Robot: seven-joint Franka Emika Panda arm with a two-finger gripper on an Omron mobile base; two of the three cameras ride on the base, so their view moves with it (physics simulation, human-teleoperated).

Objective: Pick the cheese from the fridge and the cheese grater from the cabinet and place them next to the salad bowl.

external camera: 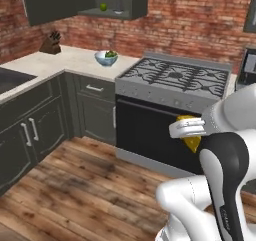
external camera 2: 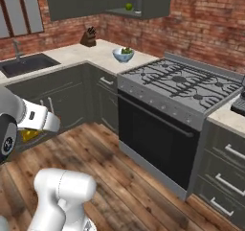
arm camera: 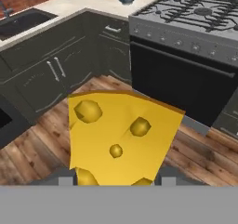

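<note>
- The cheese (arm camera: 118, 135), a yellow wedge with round holes, sits clamped in the gripper (external camera: 192, 135), held in the air above the wood floor (external camera: 85, 185), in front of the oven (external camera: 150, 135).
- In the left base view the wedge pokes out yellow above and below the white hand; in the right base view a sliver of it (external camera 2: 28, 135) shows under the arm.
- The salad bowl (external camera: 106, 58), pale blue with green leaves, stands on the counter (external camera: 65, 57) left of the stove (external camera: 175, 77), well apart from the cheese.
- Above it the cabinet (external camera: 122, 0) stands open, with a lime (external camera: 103, 7) and a grey thing too small to name on its shelf.
- A knife block (external camera: 51, 43) sits farther left by the brick wall; the sink (external camera 2: 26, 63) lies in the side counter.
</note>
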